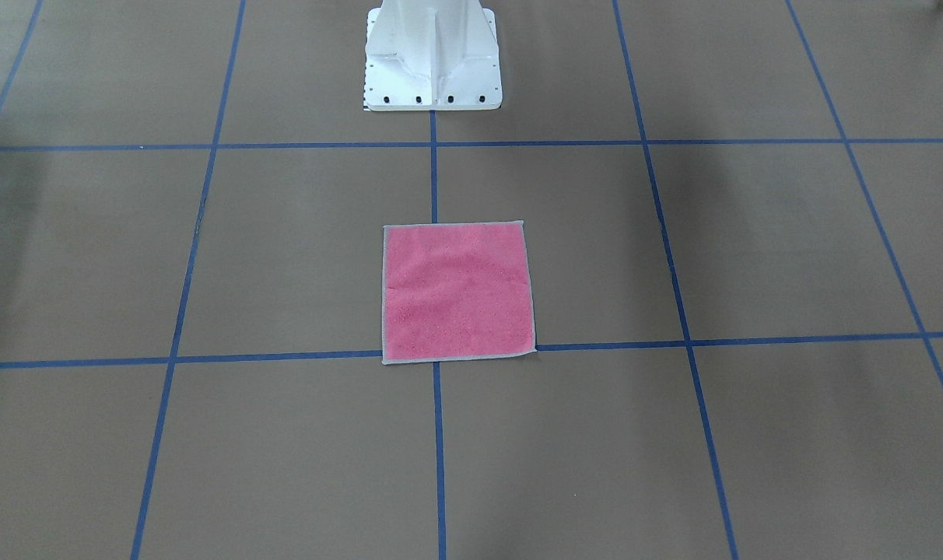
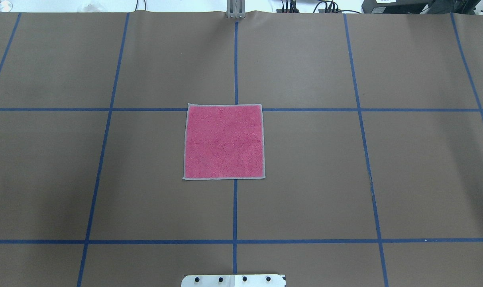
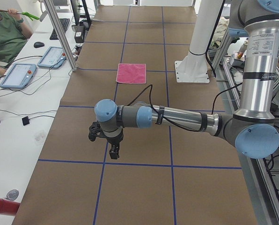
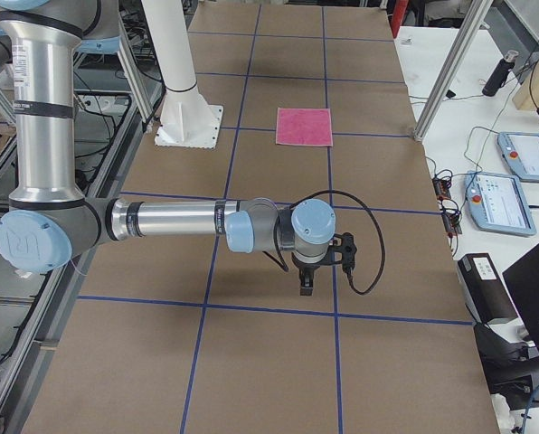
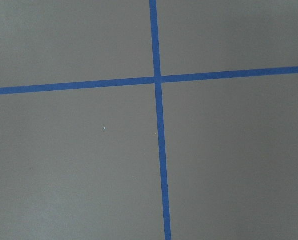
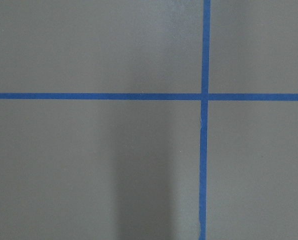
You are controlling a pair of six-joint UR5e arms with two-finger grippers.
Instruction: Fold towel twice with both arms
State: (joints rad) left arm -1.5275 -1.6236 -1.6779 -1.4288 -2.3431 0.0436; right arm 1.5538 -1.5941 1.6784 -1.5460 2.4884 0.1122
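The towel [image 1: 457, 292] [image 2: 224, 142] lies flat and unfolded near the table's middle, pink face up, with a pale border all round. Neither arm touches it. In the exterior left view the towel [image 3: 131, 73] is far off, and my left gripper [image 3: 113, 154] hangs pointing down over bare table well short of it. In the exterior right view my right gripper [image 4: 306, 289] hangs the same way, far from the towel [image 4: 304, 127]. Only these side views show the grippers, so I cannot tell whether they are open or shut. Both wrist views show only brown table and blue tape.
Blue tape lines [image 2: 235, 207] divide the brown table into squares. The white pedestal base [image 1: 432, 62] [image 2: 233, 280] stands at the robot's side of the towel. A seated person [image 3: 6, 35], tablets [image 3: 18, 75] and metal posts [image 3: 60, 33] line the far side bench.
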